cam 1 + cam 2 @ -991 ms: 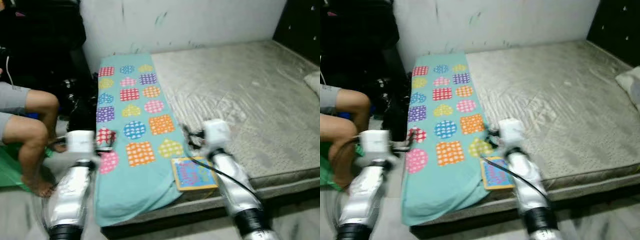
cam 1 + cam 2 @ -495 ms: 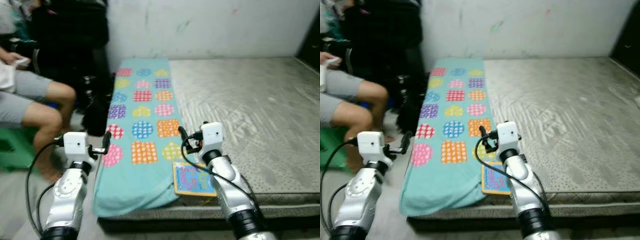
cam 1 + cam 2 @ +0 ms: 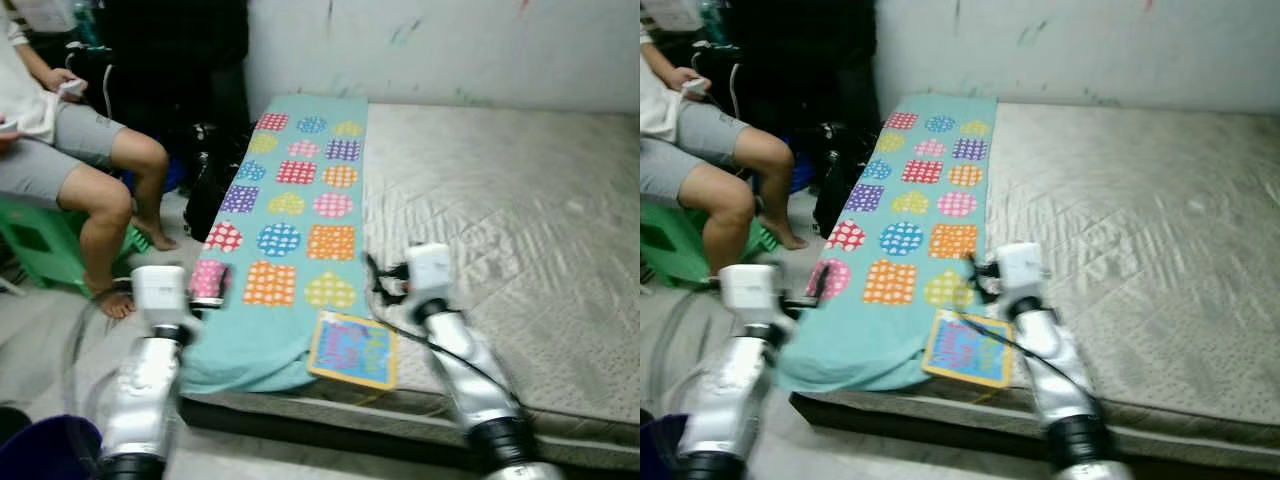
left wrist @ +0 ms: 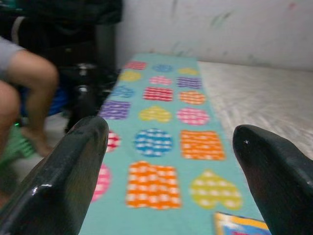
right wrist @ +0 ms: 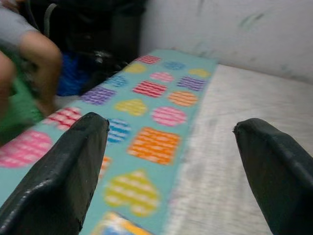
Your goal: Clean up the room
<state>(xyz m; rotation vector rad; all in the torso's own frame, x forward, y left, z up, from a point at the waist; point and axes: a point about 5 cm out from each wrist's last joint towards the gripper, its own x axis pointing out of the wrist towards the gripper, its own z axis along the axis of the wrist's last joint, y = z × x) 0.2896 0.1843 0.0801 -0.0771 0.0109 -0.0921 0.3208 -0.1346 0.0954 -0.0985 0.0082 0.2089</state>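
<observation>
A small colourful book [image 3: 352, 348] lies flat on the near edge of the mattress [image 3: 520, 230], its left corner just overlapping the near end of a turquoise cloth [image 3: 290, 220] patterned with dotted hearts and squares, which runs along the mattress's left side from near to far. These look like the things to tidy.

The robot seems to be in the approach step, with nothing picked up. The right gripper [image 5: 171, 171] hovers above the bare mattress just beyond the book, its fingers wide apart and empty. The left gripper [image 4: 168, 171] is raised at the cloth's near left edge, likewise spread wide and holding nothing.

The next move probably calls for lowering the right gripper to the book's edge and closing on it; a flat book offers little to pinch.

A person [image 3: 70, 170] sits on a green stool [image 3: 35, 240] at far left, cut off by the frame. The dark objects [image 3: 205, 170] beside the bed are too blurred to identify.
</observation>
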